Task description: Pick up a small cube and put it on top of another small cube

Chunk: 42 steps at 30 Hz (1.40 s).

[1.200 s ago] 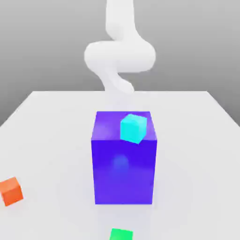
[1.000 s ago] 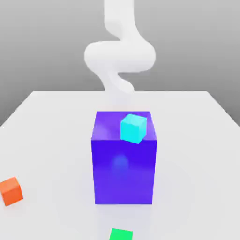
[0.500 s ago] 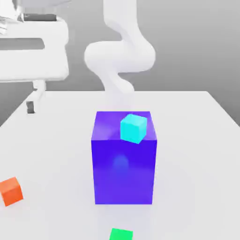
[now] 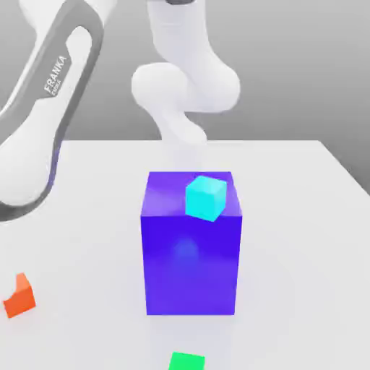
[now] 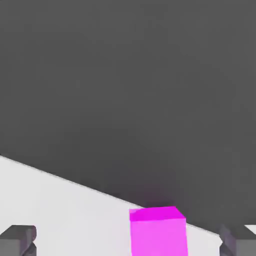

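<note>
Grey backdrop rose behind a white worktop (image 4: pixel 303 217) in the exterior view. A big blue-purple block (image 4: pixel 191 246) stood near the middle of the worktop, and a cyan cube (image 4: pixel 206 197) rested on its top face, toward the exterior view's right and tilted a little off the block's edges. An orange cube (image 4: pixel 20 296) lay on the worktop at the exterior view's left, partly hidden behind a white part of the robot. A green cube (image 4: pixel 187 360) sat on the worktop in front of the block, at the bottom edge of the picture, well apart from the orange one. The white arm (image 4: pixel 43 108) curved up behind the block and swung across the exterior view's left, its grey-trimmed link hanging over that side of the worktop.

In the hand view, the gripper (image 5: pixel 125 242) stood wide, its two dark fingers (image 5: pixel 17 239) far apart with nothing held. A magenta cube (image 5: pixel 158 231) sat on the worktop between them, nearer one finger than the other, and seemingly close to the worktop's far edge, though that was hard to judge from this angle. Neither finger touched it.
</note>
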Motion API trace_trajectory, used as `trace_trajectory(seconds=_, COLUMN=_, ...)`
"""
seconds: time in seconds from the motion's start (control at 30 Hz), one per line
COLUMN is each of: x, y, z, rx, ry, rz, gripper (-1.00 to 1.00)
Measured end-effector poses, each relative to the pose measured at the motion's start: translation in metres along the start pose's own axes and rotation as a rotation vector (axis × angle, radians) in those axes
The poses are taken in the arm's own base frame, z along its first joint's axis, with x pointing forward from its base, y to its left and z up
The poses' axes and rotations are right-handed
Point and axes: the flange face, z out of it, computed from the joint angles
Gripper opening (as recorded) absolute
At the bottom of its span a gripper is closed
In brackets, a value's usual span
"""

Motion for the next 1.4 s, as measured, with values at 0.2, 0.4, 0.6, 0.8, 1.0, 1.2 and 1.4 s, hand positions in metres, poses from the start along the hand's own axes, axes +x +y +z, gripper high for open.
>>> trace_trajectory(seconds=0.2, x=-0.003, y=0.016, z=0.08, rx=-0.018, ry=-0.026, rz=-0.021, gripper=-1.0)
trace_trajectory(seconds=0.4, x=-0.004, y=0.016, z=0.08, rx=-0.017, ry=-0.028, rz=-0.022, gripper=-1.0)
trace_trajectory(seconds=0.6, x=-0.007, y=-0.024, z=0.016, rx=-0.022, ry=-0.028, rz=-0.075, gripper=-1.0)
trace_trajectory(seconds=0.8, x=-0.032, y=-0.125, z=-0.003, rx=-0.029, ry=-0.026, rz=-0.219, gripper=-1.0)
trace_trajectory(seconds=1.0, x=-0.076, y=-0.217, z=-0.017, rx=-0.025, ry=-0.026, rz=-0.369, gripper=-1.0)
trace_trajectory(seconds=1.2, x=-0.135, y=-0.295, z=-0.025, rx=-0.011, ry=-0.031, rz=-0.52, gripper=-1.0)
trace_trajectory(seconds=1.4, x=-0.146, y=-0.305, z=0.031, rx=-0.01, ry=-0.032, rz=-0.544, gripper=1.0)
